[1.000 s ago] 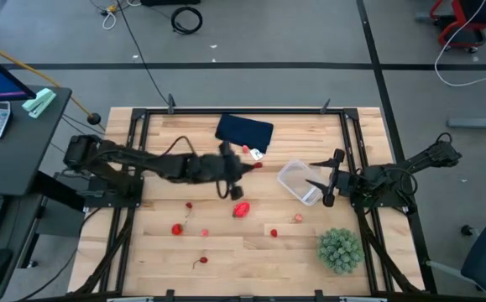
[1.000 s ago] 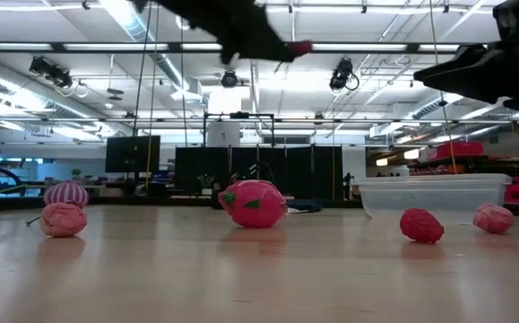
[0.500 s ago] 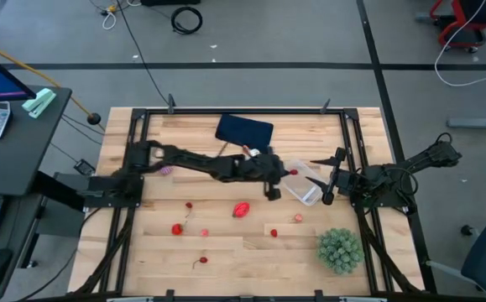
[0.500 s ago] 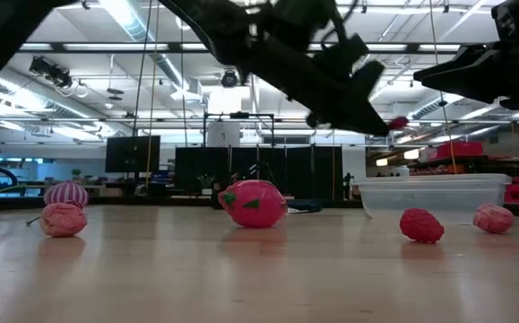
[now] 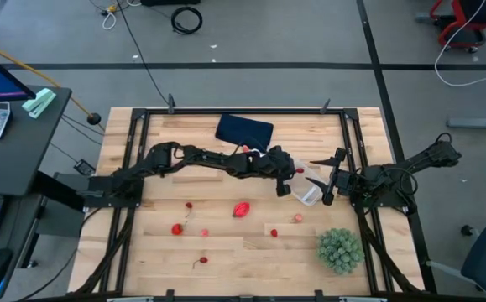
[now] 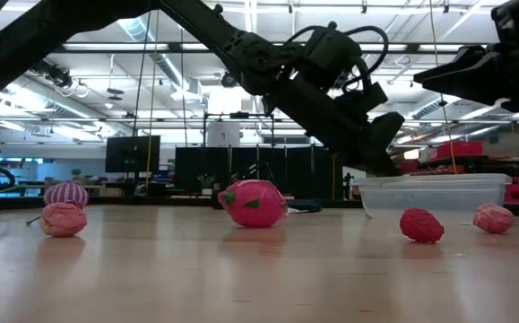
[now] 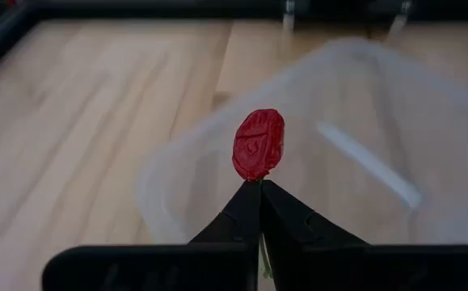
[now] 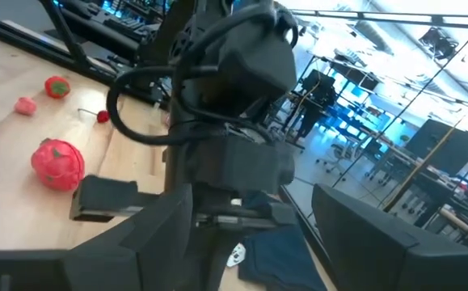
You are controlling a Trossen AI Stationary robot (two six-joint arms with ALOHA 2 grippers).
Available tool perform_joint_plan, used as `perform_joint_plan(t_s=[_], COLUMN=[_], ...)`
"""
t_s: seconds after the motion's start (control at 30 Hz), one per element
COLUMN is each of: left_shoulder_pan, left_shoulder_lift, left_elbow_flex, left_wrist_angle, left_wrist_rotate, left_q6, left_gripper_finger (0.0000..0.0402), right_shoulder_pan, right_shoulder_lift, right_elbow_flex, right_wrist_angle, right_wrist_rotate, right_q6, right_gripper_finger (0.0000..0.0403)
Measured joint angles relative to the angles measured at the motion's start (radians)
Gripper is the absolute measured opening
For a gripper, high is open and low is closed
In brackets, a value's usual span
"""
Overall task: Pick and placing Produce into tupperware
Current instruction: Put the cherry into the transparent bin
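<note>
My left gripper (image 5: 295,172) reaches from the table's left over the tupperware (image 5: 305,183), a clear box standing on the wood at centre right. It is shut on a small red produce piece (image 7: 258,144), which hangs over the tupperware's inside (image 7: 363,162). More produce lies on the table: a larger red piece (image 5: 242,209), small red ones (image 5: 177,227) (image 5: 274,232) and a pink one (image 5: 298,218). My right gripper (image 5: 331,178) waits open just right of the tupperware, holding nothing. My left gripper pinches the red piece by its lower end (image 7: 257,174) between the very tips of its two fingers; a thin green stem shows in the slit between them. The fingers slant down from the table's left. The piece is held clear above the tupperware's floor.
A dark navy folded cloth (image 5: 244,130) lies at the far edge behind the left arm. A bushy green plant (image 5: 340,249) stands at the near right corner. In the low view, pink and purple pieces (image 6: 64,219) (image 6: 65,193) lie at the left.
My left gripper has gone toward the table's right edge and down, carrying the red piece from above the table's middle to just over the tupperware. The produce on the table has stayed where it was.
</note>
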Motion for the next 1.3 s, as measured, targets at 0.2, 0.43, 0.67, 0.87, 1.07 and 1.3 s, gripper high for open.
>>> perform_joint_plan(t_s=[0.2, 0.43, 0.67, 0.87, 1.07, 1.3], left_shoulder_pan=[0.001, -0.004, -0.003, -0.004, 0.011, 0.05], left_shoulder_lift=[0.0, 0.0, -0.001, -0.135, -0.379, -0.697], left_elbow_flex=[0.0, 0.0, 0.0, -0.001, 0.0, 0.001], left_wrist_angle=[-0.027, -0.05, -0.042, -0.138, -0.406, -0.759], left_wrist_rotate=[0.0, 0.0, 0.0, 0.0, -0.001, -0.006], left_q6=[0.005, 0.008, 0.008, 0.031, 0.087, 0.087], left_gripper_finger=[0.0013, 0.004, 0.0098, 0.0118, 0.0105, 0.0085], right_shoulder_pan=[0.0, 0.0, 0.0, 0.0, 0.0, 0.0], right_shoulder_lift=[0.001, 0.001, 0.001, 0.001, 0.009, 0.054], right_elbow_flex=[0.0, 0.0, 0.0, 0.0, 0.0, 0.0], right_wrist_angle=[-0.003, -0.003, -0.018, -0.018, -0.025, -0.002], right_wrist_rotate=[-0.006, -0.033, -0.052, -0.059, -0.059, -0.044], right_q6=[0.004, 0.106, 0.178, 0.174, 0.201, 0.32], right_gripper_finger=[0.0266, 0.0266, 0.0266, 0.0267, 0.0268, 0.0262])
